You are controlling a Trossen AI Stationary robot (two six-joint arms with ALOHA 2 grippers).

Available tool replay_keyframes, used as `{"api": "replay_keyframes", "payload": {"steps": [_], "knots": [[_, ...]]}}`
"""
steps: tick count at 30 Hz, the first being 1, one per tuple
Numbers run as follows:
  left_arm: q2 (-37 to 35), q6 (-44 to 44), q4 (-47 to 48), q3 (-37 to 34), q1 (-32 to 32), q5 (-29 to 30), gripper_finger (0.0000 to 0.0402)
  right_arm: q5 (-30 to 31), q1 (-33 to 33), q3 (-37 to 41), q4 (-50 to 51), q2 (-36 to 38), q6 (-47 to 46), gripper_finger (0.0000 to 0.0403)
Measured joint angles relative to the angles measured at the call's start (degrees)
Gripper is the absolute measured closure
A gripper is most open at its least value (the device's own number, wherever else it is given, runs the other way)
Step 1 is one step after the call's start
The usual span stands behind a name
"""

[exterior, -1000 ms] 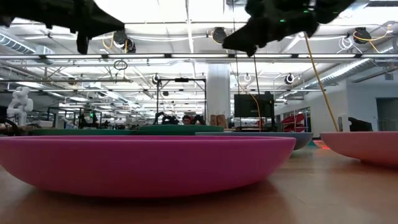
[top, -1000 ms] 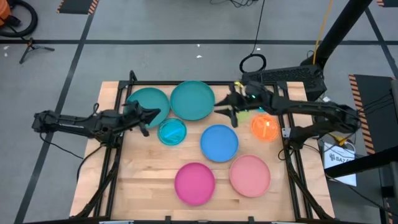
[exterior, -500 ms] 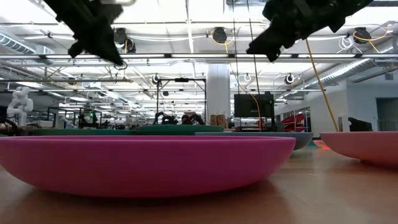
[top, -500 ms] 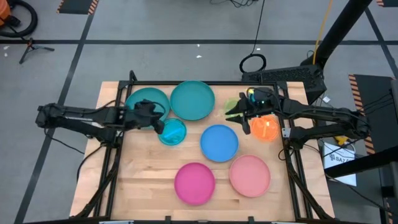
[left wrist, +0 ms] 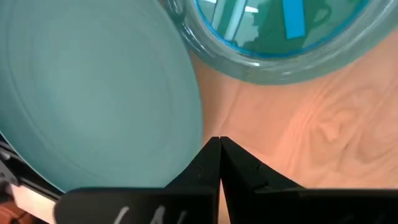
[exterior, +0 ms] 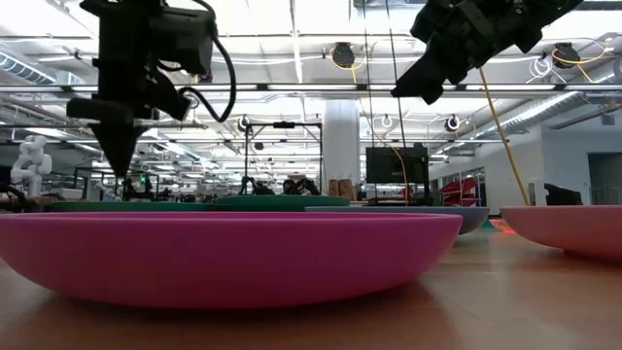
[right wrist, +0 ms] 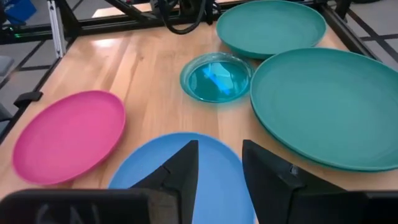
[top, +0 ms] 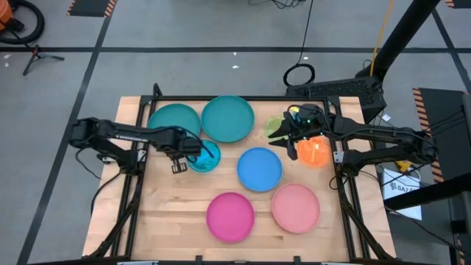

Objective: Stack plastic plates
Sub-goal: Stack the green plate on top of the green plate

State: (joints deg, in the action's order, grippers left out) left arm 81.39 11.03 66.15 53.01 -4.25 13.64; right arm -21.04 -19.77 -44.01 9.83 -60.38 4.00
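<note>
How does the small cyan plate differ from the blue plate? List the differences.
Size: the cyan plate is clearly smaller than the blue plate.
Material look: the cyan plate is translucent, with the wood showing through; the blue plate is opaque.
Position: the cyan plate sits just below the two teal plates, with the left gripper at its edge; the blue plate lies nearer the table's middle, with no gripper over it.
Shared: both are round, shallow and lie flat, unstacked.

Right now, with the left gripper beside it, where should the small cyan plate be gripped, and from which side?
Probably the raised rim of the small cyan plate, on the edge nearest the left gripper, coming down from above. The plate lies flat on the table, so only its upturned lip offers a pinch. The fingers look shut and would need to open first.
</note>
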Motion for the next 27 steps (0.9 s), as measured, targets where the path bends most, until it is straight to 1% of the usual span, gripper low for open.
{"api": "replay_keyframes", "payload": {"steps": [4,7,9,12,15,18,21,24,27], "knots": [[-0.3,-2.7,-0.1,0.0,-1.4,2.5,0.0389,0.0,0.0,0.0,0.4,0.0,-0.3,0.0287],[-0.5,-3.7,-0.2,0.0,-2.2,2.7,0.0368,0.0,0.0,0.5,0.3,0.0,-0.3,0.0287],[-0.5,-3.8,-0.3,0.0,-2.4,3.0,0.0344,0.0,0.0,0.8,0.5,0.0,-0.1,0.0287],[-0.5,-3.1,-0.4,0.0,-2.5,4.4,0.0298,0.0,0.0,0.9,0.2,0.0,0.0,0.0287],[-0.5,-2.9,-0.6,0.0,-1.9,4.5,0.0253,0.0,0.0,0.9,0.3,0.0,0.1,0.0287],[-0.5,-2.7,-1.6,0.0,-1.5,4.5,0.0221,-0.1,0.0,0.9,0.3,0.0,0.1,0.0287],[-0.5,-2.0,-2.8,0.0,-1.6,4.5,0.0207,-0.1,0.0,0.9,0.3,0.0,0.1,0.0287],[-0.5,-1.8,-4.7,-0.8,-1.6,4.5,0.0206,-0.1,0.0,0.9,0.4,0.0,0.1,0.0287],[-0.5,-1.4,-6.9,-3.1,-1.6,4.1,0.0206,-0.1,0.0,0.9,0.3,0.0,0.1,0.0287]]}}
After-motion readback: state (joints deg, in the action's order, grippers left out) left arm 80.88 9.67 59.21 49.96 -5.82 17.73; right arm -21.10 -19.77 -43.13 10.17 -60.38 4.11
